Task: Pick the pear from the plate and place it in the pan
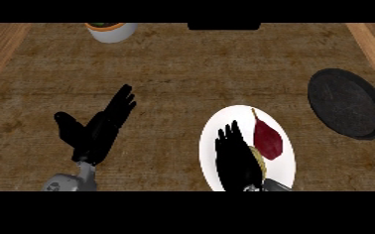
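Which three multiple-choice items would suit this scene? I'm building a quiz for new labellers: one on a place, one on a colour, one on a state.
1. Where is the pear?
A. on the plate
B. in a bowl
C. on a shelf

2. What colour is the plate?
A. black
B. white
C. green

3. How is the right hand?
A. curled round the pear
B. open, over the plate beside the pear
C. out of view

1 A: the dark red pear lies on the plate's right half.
2 B: its bare rim shows white.
3 B: its fingers are straight, left of the pear.
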Action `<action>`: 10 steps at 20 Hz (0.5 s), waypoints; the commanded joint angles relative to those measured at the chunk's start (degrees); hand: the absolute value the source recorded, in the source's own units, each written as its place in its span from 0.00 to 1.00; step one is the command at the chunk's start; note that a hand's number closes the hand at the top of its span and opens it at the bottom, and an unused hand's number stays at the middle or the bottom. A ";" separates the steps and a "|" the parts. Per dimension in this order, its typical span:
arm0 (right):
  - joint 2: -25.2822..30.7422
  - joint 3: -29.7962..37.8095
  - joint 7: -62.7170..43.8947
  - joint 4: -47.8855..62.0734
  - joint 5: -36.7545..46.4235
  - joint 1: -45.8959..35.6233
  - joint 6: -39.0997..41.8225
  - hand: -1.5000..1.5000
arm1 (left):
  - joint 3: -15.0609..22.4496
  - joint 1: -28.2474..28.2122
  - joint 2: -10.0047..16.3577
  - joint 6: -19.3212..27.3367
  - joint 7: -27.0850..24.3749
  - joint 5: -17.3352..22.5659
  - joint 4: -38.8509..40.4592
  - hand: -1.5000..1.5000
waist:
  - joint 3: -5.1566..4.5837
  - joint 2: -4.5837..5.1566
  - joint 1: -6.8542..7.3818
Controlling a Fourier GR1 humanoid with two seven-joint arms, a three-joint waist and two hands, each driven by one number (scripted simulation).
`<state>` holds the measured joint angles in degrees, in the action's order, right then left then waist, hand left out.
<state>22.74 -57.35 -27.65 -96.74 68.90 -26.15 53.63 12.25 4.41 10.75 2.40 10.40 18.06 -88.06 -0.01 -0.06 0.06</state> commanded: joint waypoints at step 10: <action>4.59 4.29 9.62 6.27 9.34 -2.93 -6.13 0.00 | -0.21 -3.40 -2.51 -1.67 -1.72 -3.22 -0.15 0.50 | 0.00 0.06 0.19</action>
<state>25.28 -55.32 -22.03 -92.48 76.68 -28.30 49.84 11.42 3.00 9.52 1.09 10.88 16.41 -88.97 0.00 -0.01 0.22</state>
